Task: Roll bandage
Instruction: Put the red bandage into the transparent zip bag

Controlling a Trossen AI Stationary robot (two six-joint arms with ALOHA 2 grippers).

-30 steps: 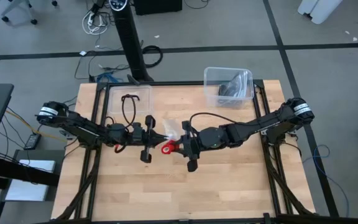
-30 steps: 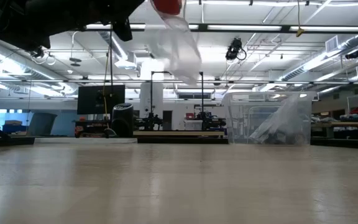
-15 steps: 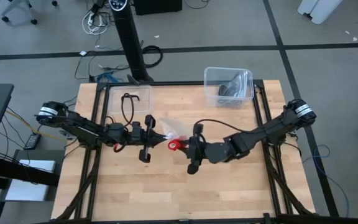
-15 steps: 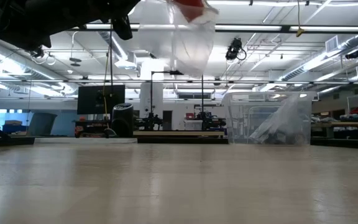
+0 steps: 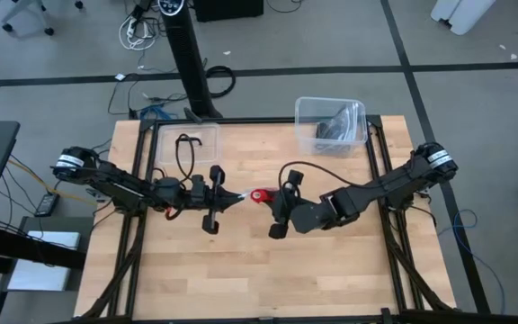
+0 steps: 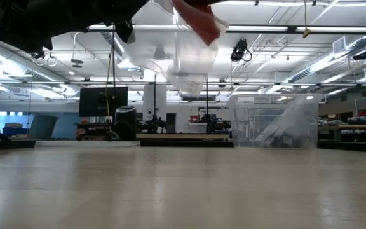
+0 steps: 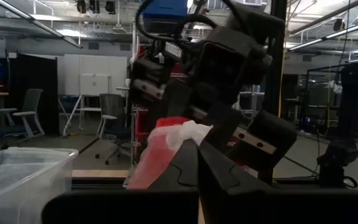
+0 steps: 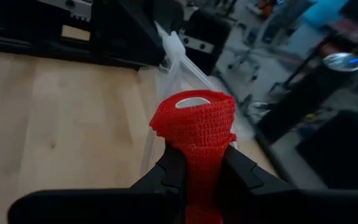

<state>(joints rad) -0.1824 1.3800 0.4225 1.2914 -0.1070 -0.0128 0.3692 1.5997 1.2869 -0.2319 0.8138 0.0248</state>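
Bandage (image 8: pixel 192 121) roll clamped between right claw (image 8: pixel 197 163) fingers, above table

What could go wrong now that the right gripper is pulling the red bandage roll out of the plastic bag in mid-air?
The right gripper pinches only the bandage roll's lower part, so the soft roll might slip or deform. The left gripper holds the clear bag by a thin edge; a snag could tug it free. Both hang high above the table, so a drop means re-grasping.
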